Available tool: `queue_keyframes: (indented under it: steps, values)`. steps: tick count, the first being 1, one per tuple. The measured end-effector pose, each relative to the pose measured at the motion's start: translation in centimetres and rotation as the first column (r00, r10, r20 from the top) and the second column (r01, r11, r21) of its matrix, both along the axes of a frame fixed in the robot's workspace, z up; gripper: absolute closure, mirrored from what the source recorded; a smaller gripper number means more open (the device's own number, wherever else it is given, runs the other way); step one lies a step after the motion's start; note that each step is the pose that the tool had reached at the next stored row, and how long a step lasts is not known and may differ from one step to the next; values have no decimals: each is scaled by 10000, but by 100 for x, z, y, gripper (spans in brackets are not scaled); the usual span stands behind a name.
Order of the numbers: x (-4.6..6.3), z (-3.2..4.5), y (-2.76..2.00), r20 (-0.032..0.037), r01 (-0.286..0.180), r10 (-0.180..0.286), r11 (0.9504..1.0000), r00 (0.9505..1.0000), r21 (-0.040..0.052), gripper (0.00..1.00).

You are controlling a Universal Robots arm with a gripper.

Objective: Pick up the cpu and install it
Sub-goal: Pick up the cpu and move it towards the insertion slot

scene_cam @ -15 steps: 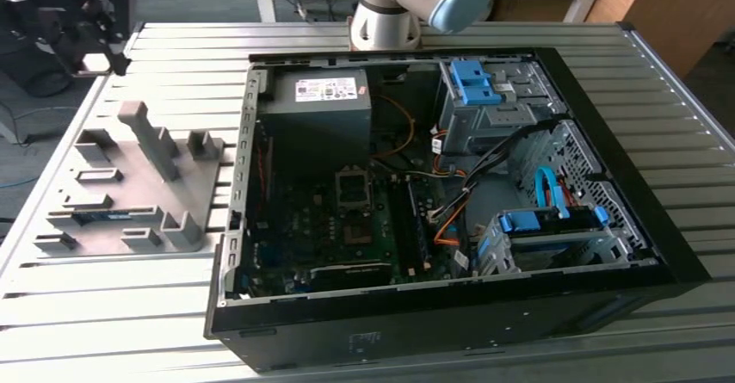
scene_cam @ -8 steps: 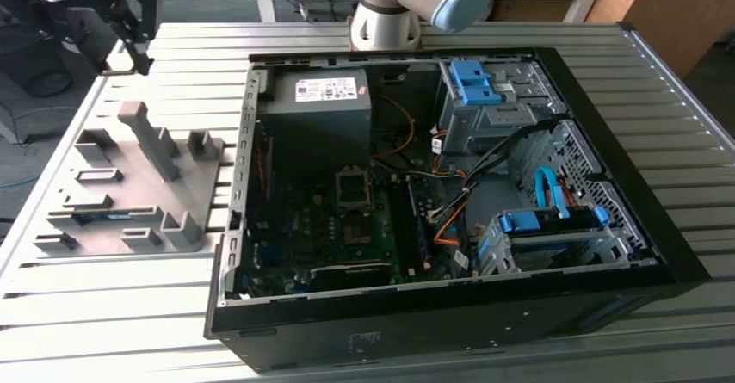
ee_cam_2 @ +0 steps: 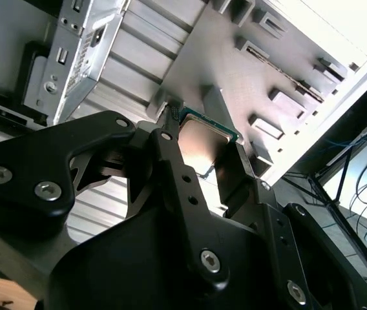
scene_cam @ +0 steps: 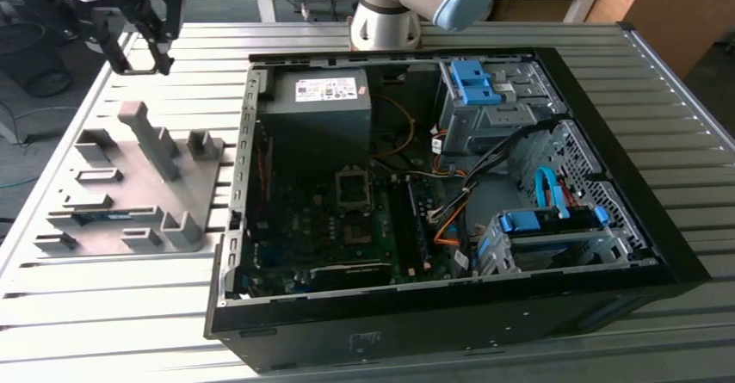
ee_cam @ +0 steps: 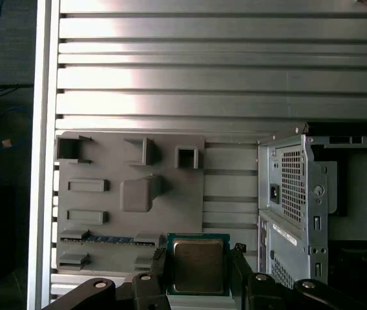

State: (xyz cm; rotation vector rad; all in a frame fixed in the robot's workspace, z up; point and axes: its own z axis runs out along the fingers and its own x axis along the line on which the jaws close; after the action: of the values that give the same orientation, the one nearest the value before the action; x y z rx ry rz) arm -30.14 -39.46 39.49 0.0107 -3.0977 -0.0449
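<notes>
My gripper [scene_cam: 140, 63] hangs high over the table at the exterior view's left, above the grey fixture tray [scene_cam: 138, 185]. It is shut on the cpu [ee_cam: 198, 271], a small square chip with a dull metal top and a green rim. Both wrist views show the cpu [ee_cam_2: 199, 152] pinched by its edges between the two black fingers [ee_cam: 237, 258]. The open PC case [scene_cam: 436, 194] lies to the exterior view's right of the gripper. The motherboard's square socket [scene_cam: 350, 181] sits near the case's middle.
A long blue-green memory stick [ee_cam: 99, 239] rests in a slot of the fixture tray, among raised grey blocks [scene_cam: 150, 138]. Inside the case are a grey power supply [scene_cam: 316, 112], blue drive cages [scene_cam: 471, 82] and loose cables [scene_cam: 453, 215]. The arm's base [scene_cam: 385, 21] stands behind the case.
</notes>
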Motion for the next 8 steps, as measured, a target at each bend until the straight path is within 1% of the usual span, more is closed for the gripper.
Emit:
queue_keyframes:
  steps: [8]
  values:
    - [270, 0, 0, -19, 0, 0, 10000, 10000, 0, 53]
